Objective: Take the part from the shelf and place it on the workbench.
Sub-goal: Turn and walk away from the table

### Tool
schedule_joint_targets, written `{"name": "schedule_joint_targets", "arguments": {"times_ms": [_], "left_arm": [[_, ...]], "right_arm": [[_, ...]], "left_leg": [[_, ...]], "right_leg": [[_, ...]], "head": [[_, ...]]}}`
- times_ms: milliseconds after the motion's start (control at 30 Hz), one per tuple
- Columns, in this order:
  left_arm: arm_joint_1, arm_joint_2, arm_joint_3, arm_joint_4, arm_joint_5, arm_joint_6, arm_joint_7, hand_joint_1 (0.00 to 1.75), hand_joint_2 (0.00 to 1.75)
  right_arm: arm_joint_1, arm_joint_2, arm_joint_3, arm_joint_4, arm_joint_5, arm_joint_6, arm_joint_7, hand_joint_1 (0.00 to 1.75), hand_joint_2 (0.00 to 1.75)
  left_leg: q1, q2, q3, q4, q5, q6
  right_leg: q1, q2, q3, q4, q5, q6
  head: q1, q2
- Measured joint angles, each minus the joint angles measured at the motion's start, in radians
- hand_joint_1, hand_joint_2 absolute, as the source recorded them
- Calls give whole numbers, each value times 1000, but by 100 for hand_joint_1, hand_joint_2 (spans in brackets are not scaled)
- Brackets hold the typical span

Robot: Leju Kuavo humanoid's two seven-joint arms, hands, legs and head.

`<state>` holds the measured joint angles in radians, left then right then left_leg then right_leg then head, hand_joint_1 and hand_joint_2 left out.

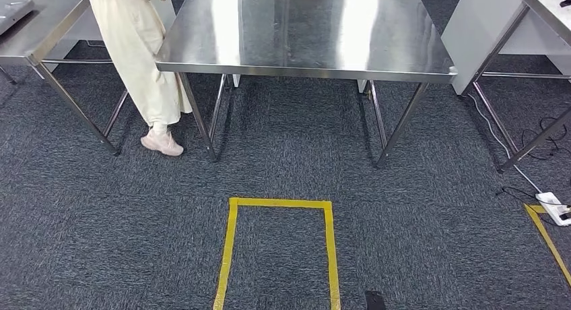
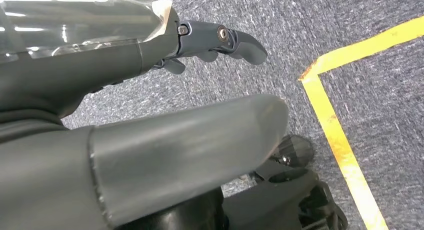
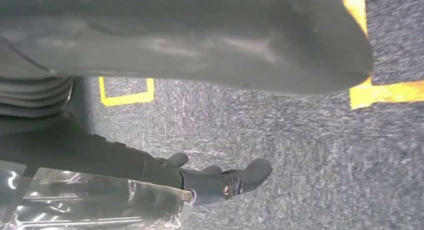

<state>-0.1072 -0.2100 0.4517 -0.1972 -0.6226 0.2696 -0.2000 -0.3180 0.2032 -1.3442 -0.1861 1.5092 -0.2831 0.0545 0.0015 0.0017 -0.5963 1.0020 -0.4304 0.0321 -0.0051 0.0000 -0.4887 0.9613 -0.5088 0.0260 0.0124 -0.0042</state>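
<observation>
A steel workbench (image 1: 306, 34) is seen ahead across dark grey carpet (image 1: 135, 215), its top shiny. No part can be made out on the stretch of the top that is seen, and where the part lies cannot be told. On the carpet in front of the workbench, a rectangle of yellow tape (image 1: 281, 203) is marked out, open toward the robot. A person in a long cream garment (image 1: 138, 47) and pale shoes is standing just beside the workbench's left corner, between it and a second steel table (image 1: 40, 27). To the right of the workbench, a third table (image 1: 545, 7) is partly seen, with cables and a white power strip (image 1: 553, 207) lying on the carpet near its legs.

The left hand (image 2: 150, 105) is seen hanging above the carpet, near a corner of yellow tape; its thumb and dark fingers (image 2: 235, 40) are spread apart and nothing is held. The right hand (image 3: 210, 115) is likewise hung over the carpet, fingers (image 3: 240, 177) extended apart from the thumb, with nothing gripped.
</observation>
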Motion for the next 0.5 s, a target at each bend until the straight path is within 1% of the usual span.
{"name": "schedule_joint_targets", "arguments": {"times_ms": [33,67,100,167,200,233,267,300,333,367,400,433,467,500], "left_arm": [[0,0,0,0,0,0,0,0,0],[0,0,0,0,0,0,0,0,0],[0,0,0,0,0,0,0,0,0],[1,1,0,0,0,0,1,0,0],[1,2,0,0,0,0,1,0,0],[1,2,0,0,0,0,1,0,0],[2,3,0,0,0,0,1,0,0],[1,4,0,0,0,0,1,0,0],[1,4,0,0,0,0,1,0,0],[0,5,0,0,-1,0,1,0,0],[-1,4,0,0,-1,0,1,0,0],[-2,4,0,0,-2,-1,1,0,0],[-2,4,0,0,-3,-1,2,0,0],[-2,4,0,0,-4,-2,3,0,0]], "right_arm": [[-1,0,0,0,-1,0,0,0,0],[-1,1,0,0,-1,0,0,0,0],[-2,2,0,0,-1,0,-1,0,0],[-1,2,0,0,-1,0,-1,0,0],[1,2,0,0,-1,0,-1,0,0],[2,2,0,0,-1,0,-1,0,0],[3,3,0,0,-1,0,-1,0,0],[4,3,0,0,-1,0,-1,0,0],[3,4,0,0,-1,0,-1,0,0],[3,4,0,0,-1,0,-2,0,0],[1,4,0,0,-2,0,-2,0,0],[1,4,0,0,-3,0,-3,0,0],[0,4,0,0,-4,0,-3,0,0],[0,4,0,0,-4,0,-3,0,0]], "left_leg": [[2,-1,-4,5,-5,-6],[4,-2,-12,23,-23,-13],[6,-3,-29,64,-55,-19],[11,-4,-81,200,-139,-31],[13,-4,-102,263,-168,-37],[15,-4,-110,296,-177,-41],[19,-4,-97,287,-166,-43],[23,-4,-67,241,-140,-46],[27,-4,-26,170,-109,-49],[28,-5,10,103,-87,-51],[28,-6,33,56,-73,-49],[26,-8,43,32,-69,-44],[21,-10,40,30,-71,-37],[18,-10,34,31,-67,-26]], "right_leg": [[-5,-1,0,-2,6,-6],[-10,-1,-1,-4,12,-15],[-16,-3,-3,-6,19,-22],[-16,-5,-12,-5,27,-29],[-16,-6,-17,-3,30,-28],[-16,-6,-22,-1,32,-27],[-18,-6,-25,2,33,-25],[-20,-6,-28,7,33,-24],[-22,-5,-31,14,31,-21],[-20,-4,-37,24,28,-16],[-17,-3,-44,33,27,-10],[-13,-2,-51,39,26,-3],[-9,-2,-57,42,28,5],[-7,-1,-61,42,31,11]], "head": [[0,0],[-3,0],[-7,0],[-16,0],[-19,0],[-20,0],[-21,0],[-22,0],[-23,0],[-26,0],[-27,0],[-27,0],[-25,0],[-22,0]]}}
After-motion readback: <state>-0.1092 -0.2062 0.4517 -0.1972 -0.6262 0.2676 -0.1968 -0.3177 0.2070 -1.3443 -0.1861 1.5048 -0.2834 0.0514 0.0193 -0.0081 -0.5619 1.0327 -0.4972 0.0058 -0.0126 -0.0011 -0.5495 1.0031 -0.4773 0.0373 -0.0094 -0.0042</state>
